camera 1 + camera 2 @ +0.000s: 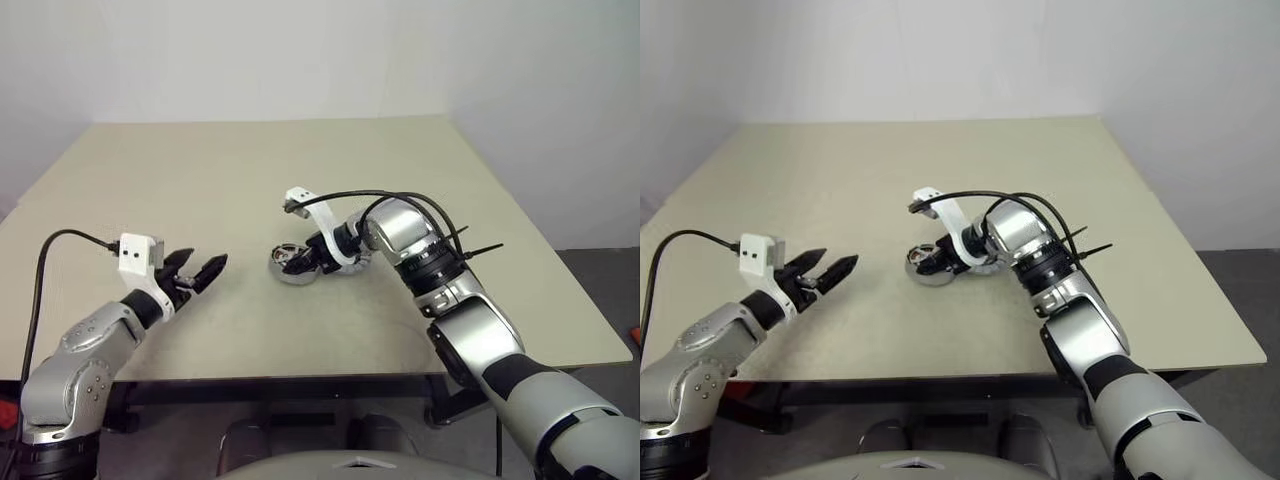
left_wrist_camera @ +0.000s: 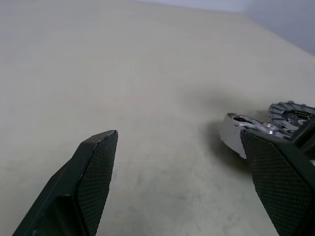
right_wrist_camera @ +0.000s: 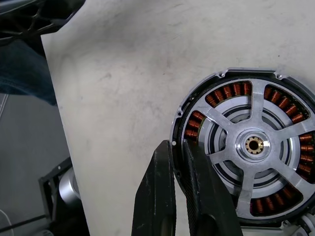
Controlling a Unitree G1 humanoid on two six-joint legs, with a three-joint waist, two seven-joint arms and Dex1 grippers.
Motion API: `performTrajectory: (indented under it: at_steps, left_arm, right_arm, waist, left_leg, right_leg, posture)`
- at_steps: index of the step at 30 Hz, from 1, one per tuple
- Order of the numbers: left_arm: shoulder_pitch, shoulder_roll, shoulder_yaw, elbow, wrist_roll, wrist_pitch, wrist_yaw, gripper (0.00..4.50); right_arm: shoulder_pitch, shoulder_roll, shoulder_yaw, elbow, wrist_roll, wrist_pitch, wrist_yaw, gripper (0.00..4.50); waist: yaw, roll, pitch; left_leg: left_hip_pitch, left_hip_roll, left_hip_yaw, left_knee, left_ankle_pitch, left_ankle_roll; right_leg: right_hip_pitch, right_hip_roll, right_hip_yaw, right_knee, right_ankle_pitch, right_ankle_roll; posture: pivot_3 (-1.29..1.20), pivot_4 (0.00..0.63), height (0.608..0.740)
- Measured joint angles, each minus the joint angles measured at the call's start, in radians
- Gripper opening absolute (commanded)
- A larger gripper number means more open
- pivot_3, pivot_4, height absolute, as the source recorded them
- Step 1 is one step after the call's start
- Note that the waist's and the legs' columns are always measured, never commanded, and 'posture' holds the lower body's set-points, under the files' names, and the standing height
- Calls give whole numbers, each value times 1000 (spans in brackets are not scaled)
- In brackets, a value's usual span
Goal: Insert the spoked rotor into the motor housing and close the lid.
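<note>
On the bench point(image 1: 250, 170), the motor housing point(image 3: 246, 147) with the spoked rotor point(image 3: 253, 144) seated lies mid-table, right pincer point(image 3: 179, 147) clamped on its rim, while left pincer point(image 1: 198, 268) gapes well apart.

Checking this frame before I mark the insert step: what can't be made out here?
- Lid: not identifiable; in the head views the right gripper covers the motor housing.
- Spoked rotor seating depth: right wrist view looks straight down; frame edge cuts the housing.
- Left wrist view: the left gripper's finger overlaps the housing.
</note>
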Motion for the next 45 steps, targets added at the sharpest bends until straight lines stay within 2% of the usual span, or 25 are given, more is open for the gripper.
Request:
performTrajectory:
  at_steps: [10, 17, 23, 26, 33, 38, 44, 45]
  left_arm:
    - [1, 1, -19, 1, -1, 9, 1, 4253]
    - [-1, 22, -17, 2, -1, 10, 1, 4253]
    - [-6, 29, -12, 8, -1, 10, 0, 4253]
    - [-10, 31, -11, 13, -1, 10, 0, 4253]
    - [-15, 29, -12, 22, -1, 9, 0, 4253]
    - [-36, 23, -25, 37, -1, 9, -3, 4253]
    - [-63, -5, -94, 56, -1, 9, -18, 4253]
    - [-63, -6, -98, 58, -1, 10, -20, 4253]
  right_arm:
    - [-38, 105, -96, 124, 34, 11, -168, 8]
    - [-39, 128, -111, 148, 40, 3, -215, 8]
    - [-4, 108, -55, 142, 77, 3, -165, 2017]
    - [-3, 103, -34, 111, 92, -3, -153, 2958]
    - [-23, 84, -45, 53, 153, 4, -136, 2958]
    - [-73, 77, -97, 9, 193, -7, -141, 2958]
    - [-99, 12, -153, 92, 156, -243, -185, 2958]
    - [-98, -2, -153, 114, 144, -270, -189, 2774]
  waist:
    - [-3, -1, -1]
    - [-3, -1, -1]
    - [1, -1, 0]
    - [2, -1, -1]
    - [4, -1, 0]
    - [5, -2, 0]
    - [21, -4, -1]
    - [24, -4, -1]
  left_leg:
    - [2, 0, 0, -1, 2, -4]
    - [6, 0, 0, -1, 3, -6]
    - [4, 0, 0, -1, 3, -6]
    - [0, 0, 0, -2, 3, -7]
    - [-2, 0, 0, -2, 3, -7]
    - [-1, 0, 0, -1, 3, -7]
    - [-2, -1, 0, -1, 4, -8]
    - [-2, 0, 0, -1, 4, -8]
  right_leg:
    - [-2, 1, 1, 2, -2, 3]
    - [-1, 4, 4, 2, -2, 3]
    - [-3, 4, 5, 2, -1, 2]
    - [-6, 4, 5, 2, 3, -4]
    - [-7, 4, 5, 1, 3, -4]
    - [-7, 4, 5, 2, 3, -3]
    - [-7, 4, 6, 2, 3, -4]
    - [-7, 4, 6, 2, 3, -4]
  posture:
    - [0, 0, 740]
    - [0, 0, 740]
    - [0, 0, 740]
    - [0, 0, 740]
    - [0, 0, 740]
    - [0, 0, 740]
    - [0, 0, 740]
    - [0, 0, 740]
